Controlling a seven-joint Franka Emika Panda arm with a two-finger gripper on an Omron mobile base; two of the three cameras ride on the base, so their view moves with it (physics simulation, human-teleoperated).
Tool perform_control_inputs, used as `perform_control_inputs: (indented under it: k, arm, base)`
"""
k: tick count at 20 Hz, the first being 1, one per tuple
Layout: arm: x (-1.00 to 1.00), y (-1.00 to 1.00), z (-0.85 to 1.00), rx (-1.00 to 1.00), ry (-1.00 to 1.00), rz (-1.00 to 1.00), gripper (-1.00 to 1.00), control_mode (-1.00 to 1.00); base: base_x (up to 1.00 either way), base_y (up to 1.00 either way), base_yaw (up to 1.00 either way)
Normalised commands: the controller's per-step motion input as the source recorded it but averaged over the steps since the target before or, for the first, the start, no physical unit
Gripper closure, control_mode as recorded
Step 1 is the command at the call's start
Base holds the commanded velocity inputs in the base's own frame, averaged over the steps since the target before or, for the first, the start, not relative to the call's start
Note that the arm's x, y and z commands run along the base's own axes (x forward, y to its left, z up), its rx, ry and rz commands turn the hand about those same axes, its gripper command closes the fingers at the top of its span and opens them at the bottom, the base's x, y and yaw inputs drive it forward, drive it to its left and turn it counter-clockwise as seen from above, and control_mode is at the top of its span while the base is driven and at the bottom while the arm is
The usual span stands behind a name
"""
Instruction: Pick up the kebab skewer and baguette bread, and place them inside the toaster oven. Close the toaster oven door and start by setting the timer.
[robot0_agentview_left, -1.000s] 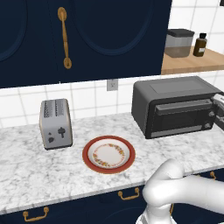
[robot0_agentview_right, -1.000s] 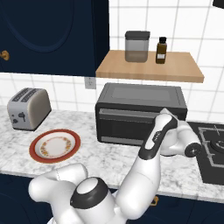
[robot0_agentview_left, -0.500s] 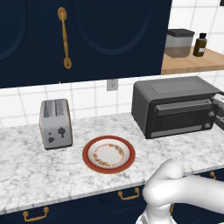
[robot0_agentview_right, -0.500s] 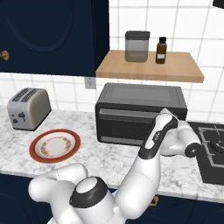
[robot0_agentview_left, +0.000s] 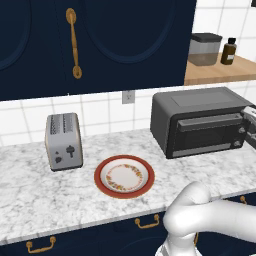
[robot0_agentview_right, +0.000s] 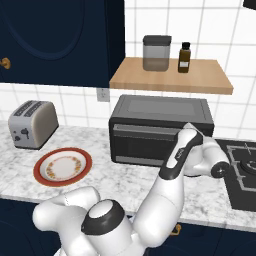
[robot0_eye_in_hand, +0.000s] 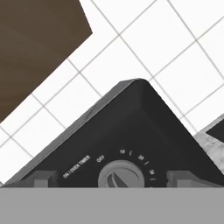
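Observation:
The toaster oven (robot0_agentview_left: 200, 125) stands at the back right of the counter, and the toaster oven door (robot0_agentview_left: 207, 135) is up against the front with its bar handle (robot0_agentview_left: 210, 121) across the top. My gripper (robot0_eye_in_hand: 113, 180) is at the oven's right end (robot0_agentview_right: 160, 127). It is open, its fingertips (robot0_eye_in_hand: 41, 179) standing wide on either side of the round timer knob (robot0_eye_in_hand: 120, 176), apart from it. The knob carries an "off" mark and minute numbers. The patterned plate (robot0_agentview_left: 124, 176) holds nothing. The kebab skewer and baguette bread are hidden from view.
A silver two-slot toaster (robot0_agentview_left: 63, 141) stands left of the plate. A wooden shelf (robot0_agentview_right: 170, 75) with a jar and a brown bottle hangs above the oven. A dark stovetop (robot0_agentview_right: 245, 170) lies right of the arm. Navy cabinets hang above the counter.

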Motion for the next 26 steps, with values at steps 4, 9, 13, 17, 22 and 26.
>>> perform_control_inputs:
  k: [4,9,13,17,22,26]
  arm:
    - [0.0,0.0,0.0,0.0,0.0,0.0,-1.0,-1.0]
    - [0.0,0.0,-0.07,0.0,0.0,0.0,-1.0,-1.0]
    - [0.0,0.0,-0.06,0.0,0.0,0.0,-1.0,-1.0]
    - [0.0,0.0,0.0,0.0,0.0,0.0,-1.0,-1.0]
    - [0.0,0.0,0.0,0.0,0.0,0.0,-1.0,-1.0]
    - [0.0,0.0,0.0,0.0,0.0,0.0,-1.0,-1.0]
  base:
    - [0.0,0.0,0.0]
    - [0.0,0.0,0.0]
    - [0.0,0.0,0.0]
    - [0.0,0.0,0.0]
    - [0.0,0.0,0.0]
    - [0.0,0.0,0.0]
